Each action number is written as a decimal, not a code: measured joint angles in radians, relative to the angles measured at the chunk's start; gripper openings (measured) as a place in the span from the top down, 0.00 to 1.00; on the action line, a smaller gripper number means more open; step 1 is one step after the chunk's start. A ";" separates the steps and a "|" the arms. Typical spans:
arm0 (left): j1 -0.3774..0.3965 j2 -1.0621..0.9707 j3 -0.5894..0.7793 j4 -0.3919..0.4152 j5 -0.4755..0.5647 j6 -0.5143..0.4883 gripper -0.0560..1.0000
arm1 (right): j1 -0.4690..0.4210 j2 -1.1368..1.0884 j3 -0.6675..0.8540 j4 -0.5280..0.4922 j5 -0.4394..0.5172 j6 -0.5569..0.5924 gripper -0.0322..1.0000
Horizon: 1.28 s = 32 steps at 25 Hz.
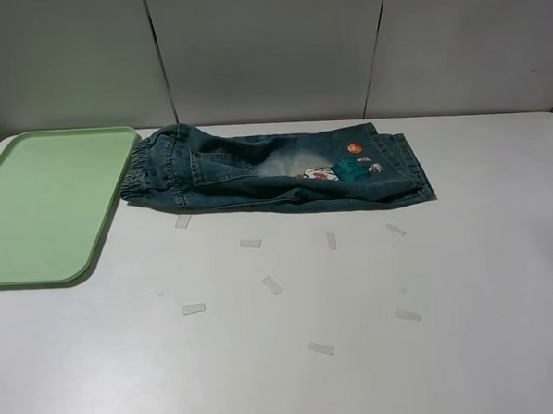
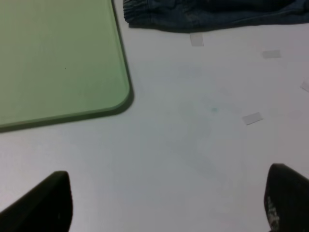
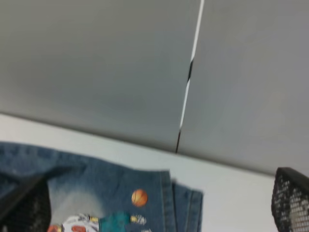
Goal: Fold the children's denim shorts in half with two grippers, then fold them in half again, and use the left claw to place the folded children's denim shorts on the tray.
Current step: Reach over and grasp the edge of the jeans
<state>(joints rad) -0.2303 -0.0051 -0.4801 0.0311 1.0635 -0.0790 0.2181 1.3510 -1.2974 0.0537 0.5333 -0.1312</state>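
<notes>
White tabletop [image 1: 492, 251], grey panel wall behind. Your shorts [image 1: 275, 170] lie at the far middle, gathered waistband just beside the green tray [image 1: 35, 210]. Washed blue denim, pale bleached patch, small cartoon patches toward the hem. Left gripper [image 2: 169, 203]: fingers spread wide, holding nothing. Right gripper [image 3: 157, 208]: likewise spread wide and empty.

You have a white table [image 1: 483, 261] carrying three kinds of item. At its far left lies the pale green tray [image 1: 35, 196], flat. Along the far edge you see the children's denim shorts [image 1: 256, 176], one leg laid over the other, elastic waistband just beside the tray's rim, hems pointing right. Small pale tape strips [image 1: 272, 284] lie scattered across the middle, on the near side of the shorts.
</notes>
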 joint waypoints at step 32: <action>0.000 0.000 0.000 0.001 0.000 0.000 0.20 | -0.184 0.806 -0.278 0.265 0.165 -0.131 0.30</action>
<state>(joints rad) -0.2303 -0.0051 -0.4801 0.0320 1.0635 -0.0790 0.0342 2.1572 -1.5754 0.3184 0.6987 -0.2626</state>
